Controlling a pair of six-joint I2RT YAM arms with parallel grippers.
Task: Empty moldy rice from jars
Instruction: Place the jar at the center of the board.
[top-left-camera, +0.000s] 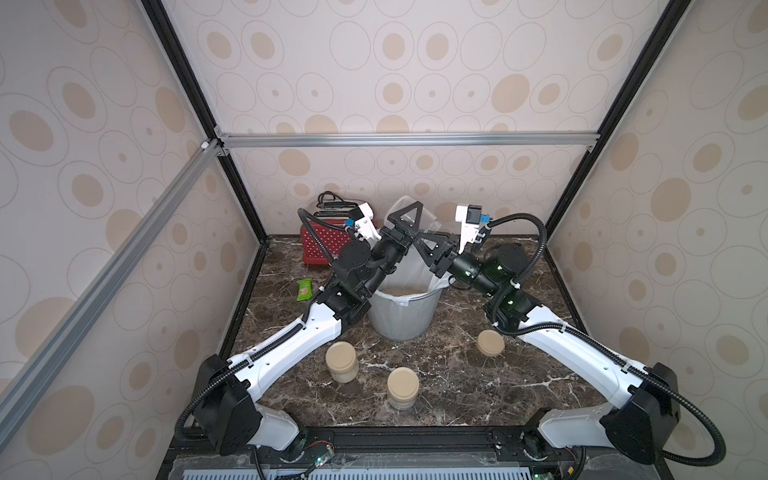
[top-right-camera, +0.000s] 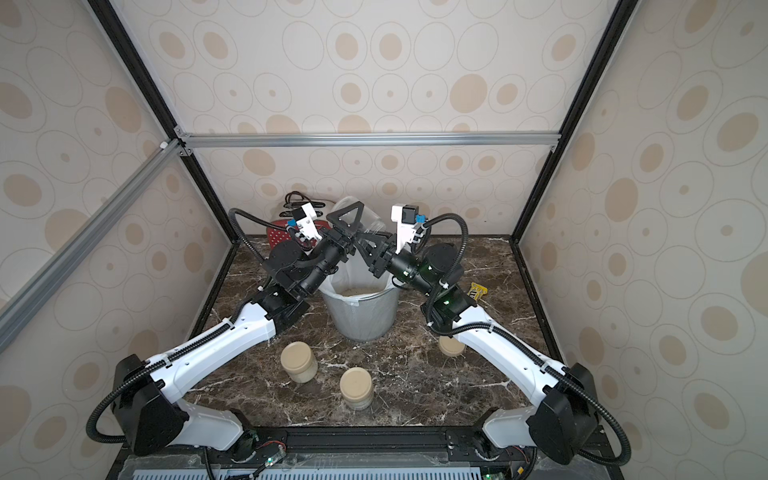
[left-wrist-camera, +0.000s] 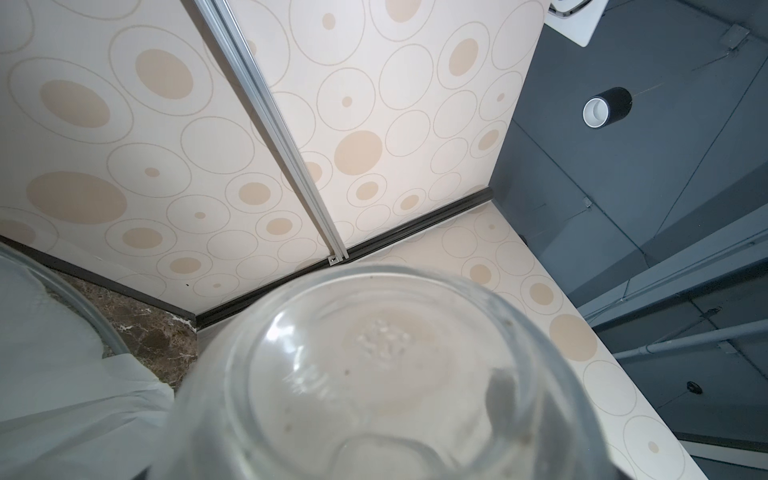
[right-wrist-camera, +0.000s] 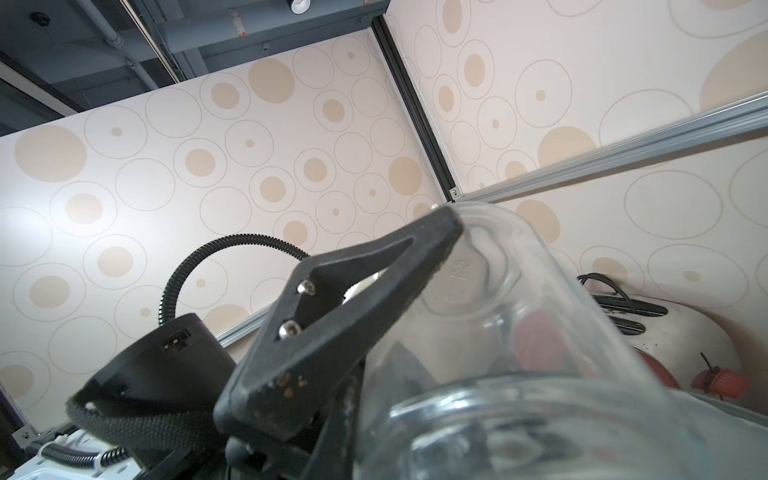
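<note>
A robot test cell in a lab, dressed as a kitchen corner, is shown. The space is enclosed by panels (top-left-camera: 415, 62) papered with beige circles, held in a frame of black posts (top-left-camera: 181, 70) and an aluminium rail (top-left-camera: 407, 139). Two robot arms (top-left-camera: 291, 345) are mounted at the front edge of a marble-patterned counter (top-left-camera: 449, 374). A kitchen is suggested by a red toaster (top-left-camera: 309, 249), lidded jars (top-left-camera: 341, 361), a snack packet (top-left-camera: 304, 289) and a mesh bin (top-left-camera: 403, 320). Above the panels, a bare grey ceiling (left-wrist-camera: 665, 145) with exposed pipes (left-wrist-camera: 685, 340) and a spotlight (left-wrist-camera: 606, 107) is seen in the wrist views.
</note>
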